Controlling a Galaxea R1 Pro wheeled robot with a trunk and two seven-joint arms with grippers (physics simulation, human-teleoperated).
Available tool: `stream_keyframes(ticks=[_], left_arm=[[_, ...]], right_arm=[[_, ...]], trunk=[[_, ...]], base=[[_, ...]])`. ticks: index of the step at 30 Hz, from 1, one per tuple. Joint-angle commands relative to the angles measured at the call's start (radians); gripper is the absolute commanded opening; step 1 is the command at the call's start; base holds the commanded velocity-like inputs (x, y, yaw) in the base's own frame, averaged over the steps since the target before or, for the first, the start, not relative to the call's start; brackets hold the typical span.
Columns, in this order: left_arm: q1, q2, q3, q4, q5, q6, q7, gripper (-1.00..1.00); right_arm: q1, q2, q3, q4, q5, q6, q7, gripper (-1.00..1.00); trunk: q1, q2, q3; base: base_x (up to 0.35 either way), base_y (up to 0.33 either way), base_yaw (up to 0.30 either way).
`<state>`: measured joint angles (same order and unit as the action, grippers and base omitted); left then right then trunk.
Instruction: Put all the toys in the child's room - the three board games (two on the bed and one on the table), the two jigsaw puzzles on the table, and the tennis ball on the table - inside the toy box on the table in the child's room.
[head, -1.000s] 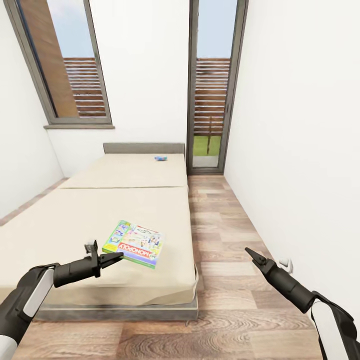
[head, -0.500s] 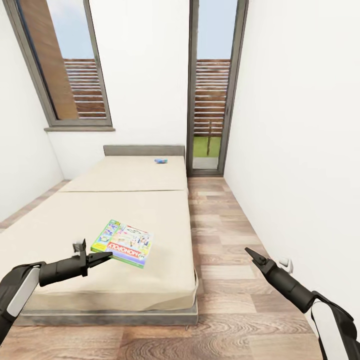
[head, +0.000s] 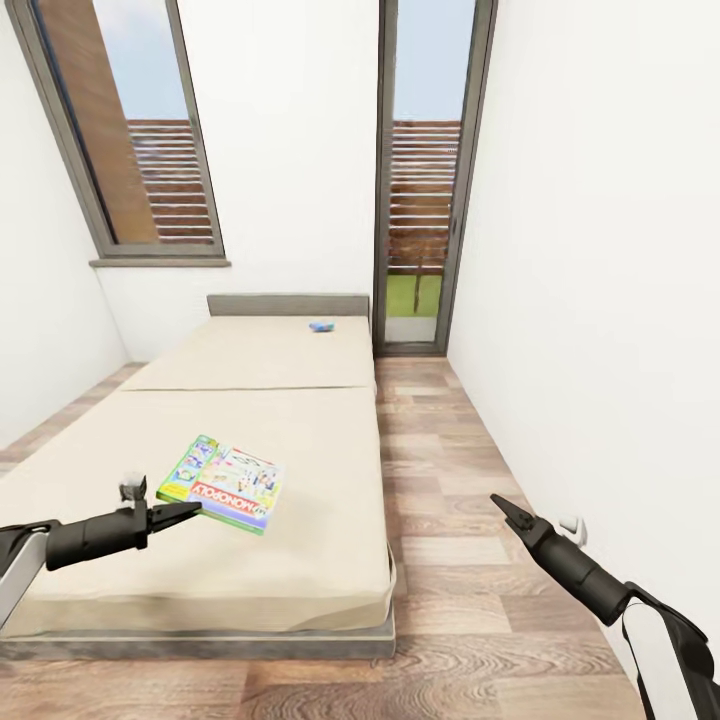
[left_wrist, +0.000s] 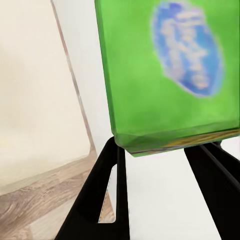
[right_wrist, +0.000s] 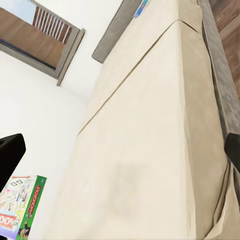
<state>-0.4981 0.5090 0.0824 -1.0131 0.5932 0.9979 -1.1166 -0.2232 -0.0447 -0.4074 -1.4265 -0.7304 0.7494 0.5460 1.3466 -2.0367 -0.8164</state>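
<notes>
Narrow room, daylit. Walls (head: 590, 200): plain white, both sides and far end. Floor (head: 460, 470): wood-look planks in brown and grey tones, running beside the bed. Bed (head: 250, 420): low, beige cover with a seam across its middle, grey base; grey headboard (head: 288, 303) against the far wall. Window (head: 140, 130): grey frame with sill, far left, slatted fence and sky beyond. Glazed door (head: 422, 170): tall, grey frame, at the far end by the right wall; grass and fence outside.
</notes>
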Motion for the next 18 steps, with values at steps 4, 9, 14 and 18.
stream_keyframes(ticks=[4, 9, 14, 18], left_arm=[[0.000, 0.009, 0.000, -0.002, -0.001, -0.014, -0.009, -1.00], [0.000, 0.022, -0.001, -0.006, 0.000, -0.021, -0.012, -1.00], [0.001, 0.031, -0.003, -0.007, -0.001, -0.067, -0.031, -1.00], [0.001, 0.041, -0.005, -0.007, -0.003, -0.090, -0.049, -1.00]], right_arm=[[-0.001, 0.000, -0.001, 0.000, -0.002, 0.006, 0.002, 1.00], [-0.001, 0.000, -0.001, 0.000, -0.002, 0.005, 0.002, 1.00], [-0.001, 0.000, 0.000, 0.000, -0.001, 0.005, 0.002, 1.00], [-0.001, 0.000, 0.000, 0.000, -0.001, 0.005, 0.002, 1.00]], trunk=[[-0.016, 0.028, 0.012], [-0.035, 0.063, 0.027], [-0.054, 0.098, 0.043], [-0.069, 0.126, 0.056]], base=[[0.000, 0.000, 0.000], [0.000, 0.000, 0.000], [0.000, 0.000, 0.000], [0.000, 0.000, 0.000]])
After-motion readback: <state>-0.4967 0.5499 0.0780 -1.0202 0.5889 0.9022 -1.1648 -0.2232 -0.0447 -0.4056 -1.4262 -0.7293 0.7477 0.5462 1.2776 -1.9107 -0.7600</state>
